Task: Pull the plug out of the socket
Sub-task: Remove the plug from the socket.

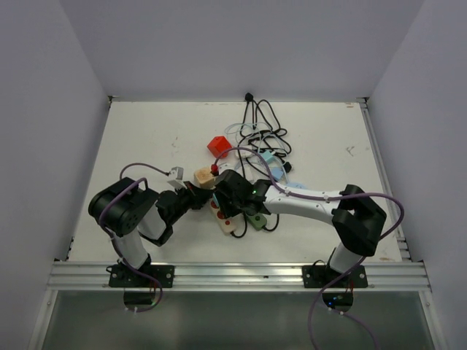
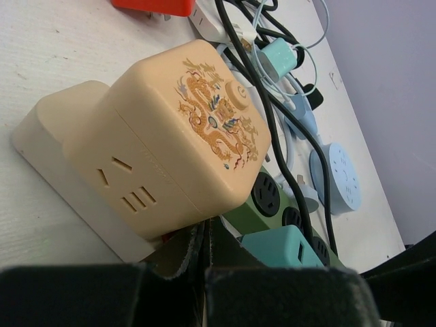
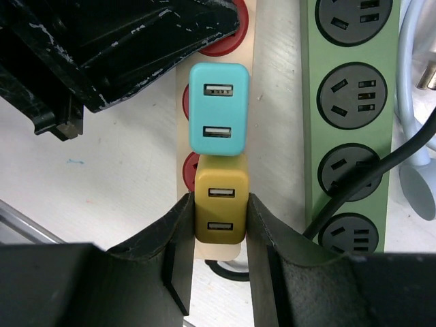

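The right gripper (image 3: 220, 201) is clamped on the mustard-yellow plug (image 3: 219, 216). Its two dark fingers (image 3: 178, 238) press against the plug's opposite sides, and the plug sits seated in the cream power strip (image 2: 48, 150) at the end of that strip nearest the right wrist camera. Next along the same strip, touching the mustard plug's far edge, is a teal plug (image 3: 218, 109) with two USB ports, also seated. Red socket rings show on the strip beside both plugs. The left gripper (image 2: 206, 235) is clenched with nothing between its fingers. Its tips are pressed together close against the strip's side, just below a beige cube adapter (image 2: 184, 129) with a dragon print that stands on the strip's other end. A green power strip (image 3: 347, 116) lies alongside the cream one, with bare table (image 1: 146, 146) between them. A black cable (image 3: 381, 170) crosses its lower sockets. Beyond the cream strip, farther from the arms, are a red block (image 1: 218, 145) and a tangle of cables.
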`<state>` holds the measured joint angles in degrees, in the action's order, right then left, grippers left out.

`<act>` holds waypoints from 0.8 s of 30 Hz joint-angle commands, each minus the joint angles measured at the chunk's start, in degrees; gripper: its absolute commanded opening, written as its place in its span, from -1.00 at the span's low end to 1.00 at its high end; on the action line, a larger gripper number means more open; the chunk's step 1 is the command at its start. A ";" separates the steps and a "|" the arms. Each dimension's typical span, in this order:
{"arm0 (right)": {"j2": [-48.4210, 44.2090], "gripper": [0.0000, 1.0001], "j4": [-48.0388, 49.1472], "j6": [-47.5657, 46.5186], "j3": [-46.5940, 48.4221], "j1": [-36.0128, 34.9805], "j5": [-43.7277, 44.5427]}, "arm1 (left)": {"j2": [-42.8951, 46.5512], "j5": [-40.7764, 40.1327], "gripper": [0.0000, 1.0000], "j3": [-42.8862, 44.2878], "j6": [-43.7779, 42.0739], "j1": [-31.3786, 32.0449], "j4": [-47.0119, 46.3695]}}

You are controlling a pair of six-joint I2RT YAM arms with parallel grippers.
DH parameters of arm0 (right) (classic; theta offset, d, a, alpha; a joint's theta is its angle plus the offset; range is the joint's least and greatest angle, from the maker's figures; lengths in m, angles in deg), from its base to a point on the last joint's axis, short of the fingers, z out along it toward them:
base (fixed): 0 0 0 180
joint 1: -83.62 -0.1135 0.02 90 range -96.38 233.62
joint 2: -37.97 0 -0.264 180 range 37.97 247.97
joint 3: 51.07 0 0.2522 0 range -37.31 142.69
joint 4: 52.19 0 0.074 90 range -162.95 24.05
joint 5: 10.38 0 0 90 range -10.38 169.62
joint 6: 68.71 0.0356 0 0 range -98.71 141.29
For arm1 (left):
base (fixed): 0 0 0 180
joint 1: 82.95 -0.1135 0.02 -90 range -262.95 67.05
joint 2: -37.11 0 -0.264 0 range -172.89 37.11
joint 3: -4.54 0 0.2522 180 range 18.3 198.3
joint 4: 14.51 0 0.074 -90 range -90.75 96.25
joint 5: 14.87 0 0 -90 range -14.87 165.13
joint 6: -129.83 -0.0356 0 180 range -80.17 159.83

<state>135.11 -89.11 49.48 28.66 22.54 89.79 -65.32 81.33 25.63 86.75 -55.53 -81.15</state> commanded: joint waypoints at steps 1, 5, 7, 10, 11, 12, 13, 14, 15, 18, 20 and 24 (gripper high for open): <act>-6.00 -1.00 3.39 2.05 -1.20 0.35 -10.00 | -4.18 -5.84 -1.00 -2.15 -5.52 -1.14 23.01; -3.20 -1.00 -3.54 -0.14 4.06 -2.81 1.19 | -4.18 -5.93 -1.00 -2.15 -5.61 -1.05 23.10; 0.23 -1.00 -9.17 -1.99 9.77 -6.40 5.71 | -4.27 -5.93 -1.00 -2.06 -5.69 -1.14 23.10; 4.88 -1.00 -15.49 -2.70 16.45 -10.01 13.10 | -4.18 -5.93 -1.00 -1.89 -5.69 -1.05 23.36; 5.51 -1.00 -16.73 -2.44 17.60 -10.63 14.86 | -4.18 -5.93 -1.00 -1.80 -5.78 -1.14 23.71; 5.69 -1.00 -17.35 -2.43 18.22 -10.99 16.01 | -4.18 -6.02 -1.00 -1.80 -5.87 -1.14 23.71; 5.43 -1.00 -17.27 -2.52 17.96 -10.90 15.58 | -4.27 -5.93 -1.00 -1.71 -5.96 -1.14 23.80; 5.08 -1.00 -16.92 -2.43 17.26 -10.90 15.66 | -4.18 -5.93 -1.00 -1.71 -5.96 -1.05 23.80; 4.55 -1.00 -16.49 -2.43 15.95 -10.90 15.84 | -4.18 -6.02 -1.00 -1.71 -6.05 -1.05 23.89; 1.66 -1.00 -13.86 -2.35 11.84 -9.50 12.00 | -4.27 -5.93 -1.00 -1.53 -6.13 -1.05 23.98; -2.80 -1.00 -6.84 -0.34 7.52 -5.82 2.60 | -4.27 -5.93 -1.00 -1.53 -6.13 -1.05 24.06; -8.27 -1.00 2.23 2.93 -1.36 -0.80 -7.09 | -4.27 -5.93 -1.00 -1.53 -5.96 -1.05 24.06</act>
<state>135.66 -91.12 49.87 30.04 20.53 94.51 -65.19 81.61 25.98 86.66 -55.49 -80.78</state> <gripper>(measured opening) 0.345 0.004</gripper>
